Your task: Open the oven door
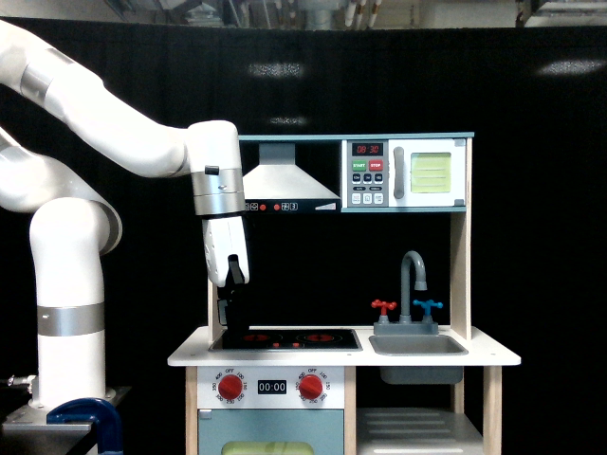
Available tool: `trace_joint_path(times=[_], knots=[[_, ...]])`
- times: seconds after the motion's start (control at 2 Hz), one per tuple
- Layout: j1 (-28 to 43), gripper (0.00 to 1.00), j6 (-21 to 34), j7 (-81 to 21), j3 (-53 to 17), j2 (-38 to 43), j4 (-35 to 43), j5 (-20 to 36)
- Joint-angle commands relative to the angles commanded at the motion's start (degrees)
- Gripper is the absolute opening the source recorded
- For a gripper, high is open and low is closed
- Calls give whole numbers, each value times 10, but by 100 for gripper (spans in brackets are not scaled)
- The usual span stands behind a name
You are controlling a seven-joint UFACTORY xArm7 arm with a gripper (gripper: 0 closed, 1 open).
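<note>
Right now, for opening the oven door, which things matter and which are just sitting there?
Job: oven door, its grey handle, gripper.
Just there: faucet, red tap, blue tap, stove knobs, range hood, sink.

arm [95,123]: glossy white plastic shell, brushed metal bands
fingers [230,308]: matt black
oven door [430,173]: smooth white painted wood, pale striped window
bench [493,355]: smooth white top, bare wood legs
tap [412,280]: matt grey
backdrop [531,246]: black cloth

Oven door [429,173] sits above sink [417,345], apparently right of hood [285,180].
</note>
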Motion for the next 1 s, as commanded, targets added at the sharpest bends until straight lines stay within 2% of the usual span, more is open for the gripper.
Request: trace_joint_path(times=[0.5, 1.0], knots=[[130, 100, -84, -183, -91, 163, 145, 89], [279, 100, -86, -444, -234, 212, 232, 279]])
